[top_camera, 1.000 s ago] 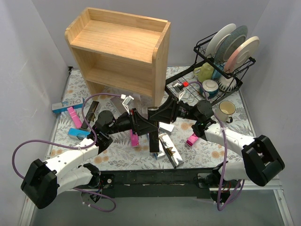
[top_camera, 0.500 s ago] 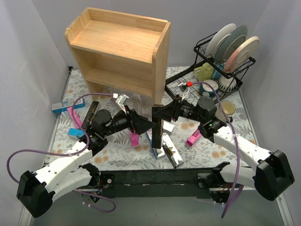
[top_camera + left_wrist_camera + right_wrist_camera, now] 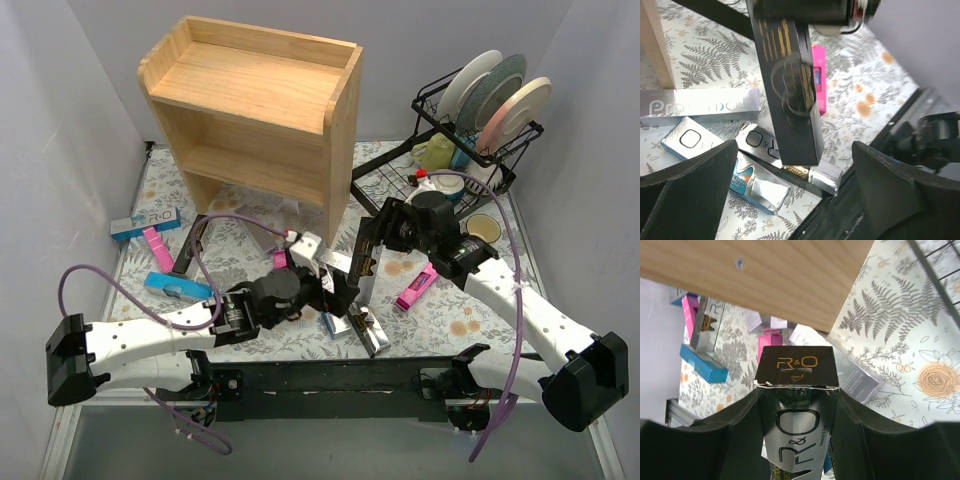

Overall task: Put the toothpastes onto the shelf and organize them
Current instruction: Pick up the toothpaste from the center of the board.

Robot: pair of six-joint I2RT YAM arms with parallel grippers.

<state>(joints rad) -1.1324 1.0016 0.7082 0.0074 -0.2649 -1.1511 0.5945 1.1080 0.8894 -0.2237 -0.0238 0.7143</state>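
My right gripper (image 3: 372, 252) is shut on a black R&O toothpaste box (image 3: 364, 268), held off the table near the right side of the wooden shelf (image 3: 250, 110). In the right wrist view the box (image 3: 797, 405) sits between both fingers (image 3: 735, 440), its end flap facing the shelf's side panel (image 3: 775, 275). My left gripper (image 3: 335, 290) is open just in front of the box and holds nothing. In the left wrist view the black box (image 3: 790, 90) hangs above silver (image 3: 700, 105), pink (image 3: 818, 75) and blue-white (image 3: 752, 182) toothpaste boxes lying on the table.
More toothpaste boxes lie on the mat: a pink one (image 3: 417, 287) at the right, blue (image 3: 178, 287), pink (image 3: 157, 248) and black (image 3: 190, 245) ones at the left. A dish rack (image 3: 470, 130) with plates and a mug (image 3: 482, 231) stand at the back right.
My left gripper opened, let go of the black box and turned and dropped a little near the table's middle. The right gripper kept the box and drew it down and to the right.
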